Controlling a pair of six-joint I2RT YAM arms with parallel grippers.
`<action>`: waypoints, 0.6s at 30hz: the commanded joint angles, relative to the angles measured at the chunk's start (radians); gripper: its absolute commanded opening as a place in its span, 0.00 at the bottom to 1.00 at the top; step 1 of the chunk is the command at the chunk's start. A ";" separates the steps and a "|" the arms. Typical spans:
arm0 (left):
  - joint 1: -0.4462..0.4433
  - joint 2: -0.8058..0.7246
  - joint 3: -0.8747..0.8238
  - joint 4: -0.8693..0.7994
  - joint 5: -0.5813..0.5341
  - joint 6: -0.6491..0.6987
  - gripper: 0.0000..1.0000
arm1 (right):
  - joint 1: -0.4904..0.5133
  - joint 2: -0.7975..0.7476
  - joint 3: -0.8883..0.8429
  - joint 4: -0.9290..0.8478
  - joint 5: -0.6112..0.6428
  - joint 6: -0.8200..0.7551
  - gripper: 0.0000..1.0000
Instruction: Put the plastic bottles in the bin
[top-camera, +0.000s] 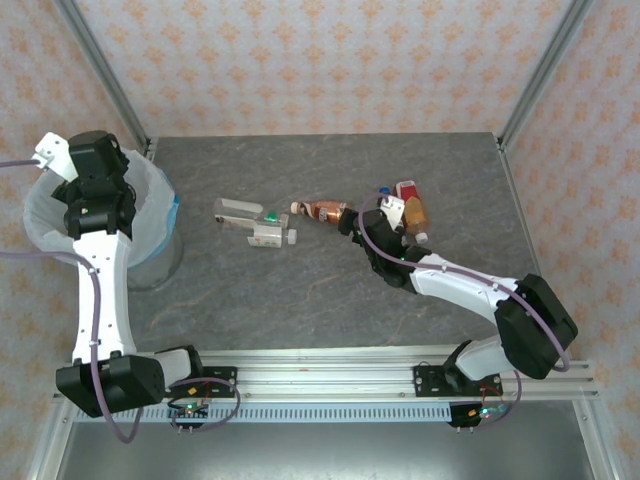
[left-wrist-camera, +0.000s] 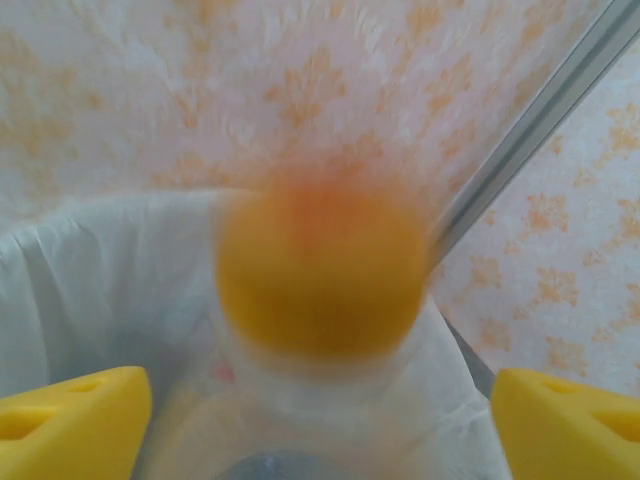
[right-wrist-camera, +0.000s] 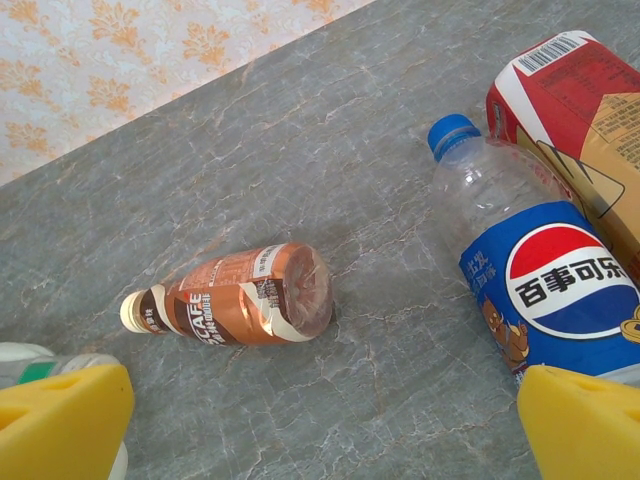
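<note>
**Bottle loose over the bin**

The left tool gaped wide above the bin, a blurred orange bottle apparently loose; it could clip the rim and tumble out. The right tool, open and empty, hung over a roll-prone brown bottle on the worktop.

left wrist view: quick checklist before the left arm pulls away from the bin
1. Left gripper open: ok, its yellow fingers stand wide apart.
2. Orange-capped clear plastic bottle free of the fingers: ok, it touches neither one.
3. Bottle over the round bin lined with a white plastic bag: ok, the liner shows on both sides of it.
4. Bottle settled in the bin: cannot tell, it is blurred.
5. Right gripper open above the brown-labelled plastic bottle lying on the table: ok.
</note>
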 joint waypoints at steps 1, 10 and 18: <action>0.004 0.025 0.045 -0.103 0.054 -0.064 0.96 | -0.019 -0.023 -0.027 0.036 -0.014 0.006 0.99; 0.003 0.046 0.135 -0.149 0.222 -0.041 1.00 | -0.038 -0.061 -0.056 0.033 0.002 -0.016 0.99; -0.041 -0.024 0.156 -0.188 0.288 -0.059 1.00 | -0.038 -0.091 -0.072 0.020 -0.007 -0.034 0.99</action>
